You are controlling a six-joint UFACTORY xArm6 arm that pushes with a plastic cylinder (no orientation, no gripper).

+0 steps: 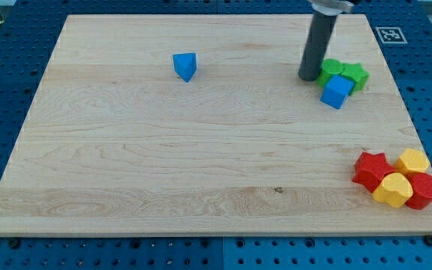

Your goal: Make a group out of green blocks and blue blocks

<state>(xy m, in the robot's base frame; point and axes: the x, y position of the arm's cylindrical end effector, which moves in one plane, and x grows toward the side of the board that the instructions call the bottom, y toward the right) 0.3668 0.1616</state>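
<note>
1. I carry no hand to open or clench, so nothing is held. I end in a dark rod, and my tip (308,77) rests on the wooden board (163,165) just at the left of the green pair.
2. I take the blue cube (336,92) as my landmark. Two green blocks sit right behind it, towards the view's top: a rounded green block (330,69) and a green star (356,75). All three seem to touch, though the seams are too small to be sure of.
3. The blue wedge (186,65) lies well apart from the cube, far to its left and a little higher. It is the one piece still outside the group.
4. Below the cube and to its right, near the board's lower right corner, sits a cluster I should leave alone: a red star (371,169), a red block (425,190) and two yellow blocks (413,161) (393,190).
5. I judge the wedge to be light, hard and easy to slide on smooth wood. Its slanted faces may make it spin, so I would press on its left side, centred, and push it towards the cube.
</note>
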